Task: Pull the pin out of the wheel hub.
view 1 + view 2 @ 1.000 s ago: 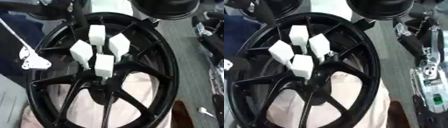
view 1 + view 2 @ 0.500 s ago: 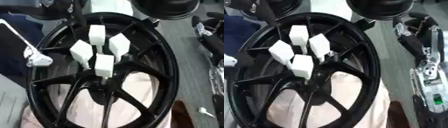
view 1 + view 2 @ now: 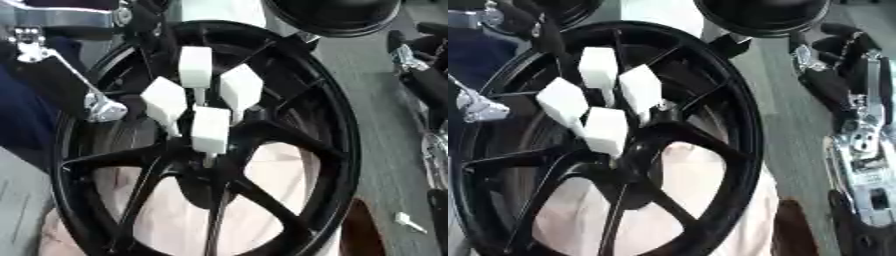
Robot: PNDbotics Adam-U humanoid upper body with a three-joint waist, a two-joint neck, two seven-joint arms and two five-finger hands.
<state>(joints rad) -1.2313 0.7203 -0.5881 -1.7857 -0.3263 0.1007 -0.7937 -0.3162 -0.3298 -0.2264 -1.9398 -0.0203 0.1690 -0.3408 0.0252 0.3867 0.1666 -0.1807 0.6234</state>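
Since the wheel (image 3: 210, 145) stands close below with four white pins (image 3: 210, 130) bunched at its hub, a grab could catch the wrong pin. Left hand (image 3: 101, 107) hovers beside them, right hand (image 3: 859, 145) farther off; fingers unclear on both.

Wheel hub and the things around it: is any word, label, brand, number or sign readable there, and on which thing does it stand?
None can be read.
The black wheel hub: no lettering shows on its spokes or rim.
The white pins: their white heads are blank.
The right robot hand: it has small dark marks on its silver parts, too blurred to read.
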